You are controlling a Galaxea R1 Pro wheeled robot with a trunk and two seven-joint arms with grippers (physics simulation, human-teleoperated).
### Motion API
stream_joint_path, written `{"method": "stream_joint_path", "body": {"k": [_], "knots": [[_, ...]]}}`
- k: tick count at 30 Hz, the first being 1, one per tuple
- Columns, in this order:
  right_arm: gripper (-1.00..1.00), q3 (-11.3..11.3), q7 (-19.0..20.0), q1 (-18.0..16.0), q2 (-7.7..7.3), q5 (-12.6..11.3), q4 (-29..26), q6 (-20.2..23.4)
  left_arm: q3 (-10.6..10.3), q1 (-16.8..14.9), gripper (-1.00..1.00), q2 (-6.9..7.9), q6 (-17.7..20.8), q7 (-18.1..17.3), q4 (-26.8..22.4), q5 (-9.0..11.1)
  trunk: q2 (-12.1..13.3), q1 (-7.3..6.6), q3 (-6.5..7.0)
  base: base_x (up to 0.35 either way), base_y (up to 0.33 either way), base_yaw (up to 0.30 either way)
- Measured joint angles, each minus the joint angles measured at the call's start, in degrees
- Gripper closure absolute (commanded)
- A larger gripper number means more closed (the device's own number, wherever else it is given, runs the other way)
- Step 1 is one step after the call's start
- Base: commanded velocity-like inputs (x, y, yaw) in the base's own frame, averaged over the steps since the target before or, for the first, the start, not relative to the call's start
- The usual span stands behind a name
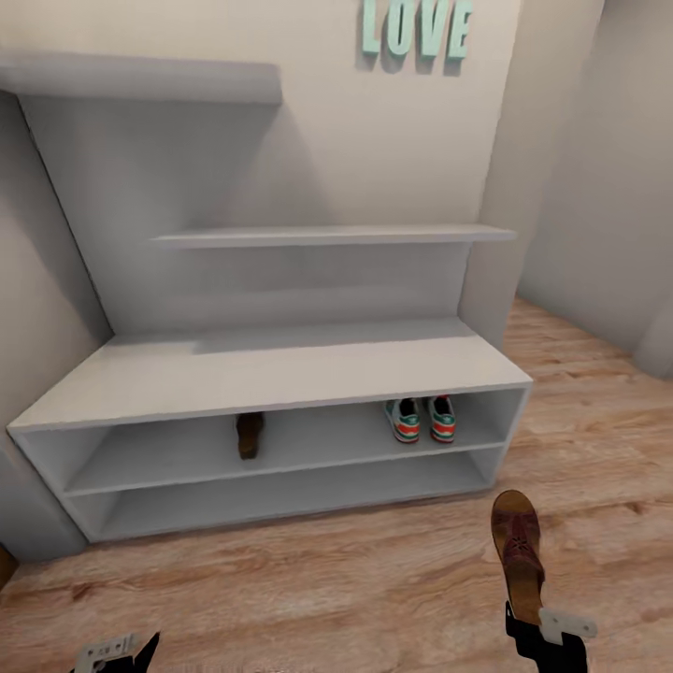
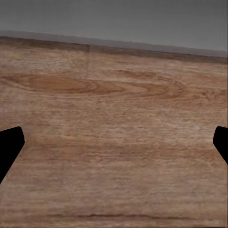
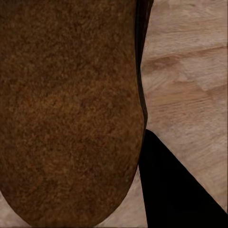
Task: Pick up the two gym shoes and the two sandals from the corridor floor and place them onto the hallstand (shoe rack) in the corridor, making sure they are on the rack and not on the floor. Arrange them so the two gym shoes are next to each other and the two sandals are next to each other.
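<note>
The white-grey hallstand (image 1: 280, 374) stands against the wall. On the upper of its two low shelves, the two gym shoes (image 1: 404, 420) (image 1: 441, 418) sit side by side near the right end, heels toward me. One dark-brown sandal (image 1: 250, 435) lies further left on the same shelf. My right gripper (image 1: 536, 624) is shut on the heel end of the other sandal (image 1: 520, 547), held above the corridor floor (image 1: 327, 589) in front of the stand's right end. Its brown sole (image 3: 71, 109) shows up close beside one black finger (image 3: 175, 190). My left gripper (image 1: 117, 650) is open and low over bare floor (image 2: 114, 118).
Two staggered shelves (image 1: 327, 236) hang above the bench top, with teal "LOVE" letters (image 1: 416, 28) on the wall. The lower shelf row (image 1: 280, 495) holds nothing. Walls close in at the left and right; wood floor stretches past the stand's right end (image 1: 598, 393).
</note>
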Motion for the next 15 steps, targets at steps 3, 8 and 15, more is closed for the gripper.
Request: {"method": "stream_joint_path", "body": {"k": [3, 8, 15], "knots": [[1.0, 0.0, 0.0, 0.0, 0.0, 0.01, 0.0, 0.0, 0.03, 0.0, -1.0, 0.03, 0.03, 0.0, 0.0, 0.0, 0.0, 0.01, 0.0, -0.103, 0.3, 0.272], [1.0, 0.0, 0.0, 0.0, 0.0, 0.0, 0.0, 0.0, 0.04, 0.0, -1.0, 0.06, 0.04, 0.0, 0.0, 0.06, 0.0, 0.01, 0.03, -0.135, 0.297, 0.274], [1.0, 0.0, 0.0, 0.0, 0.0, 0.0, 0.0, 0.0, 0.06, -0.03, -1.0, 0.08, 0.04, 0.01, 0.0, 0.34, 0.0, 0.0, 0.16, -0.095, 0.297, 0.245]]}}
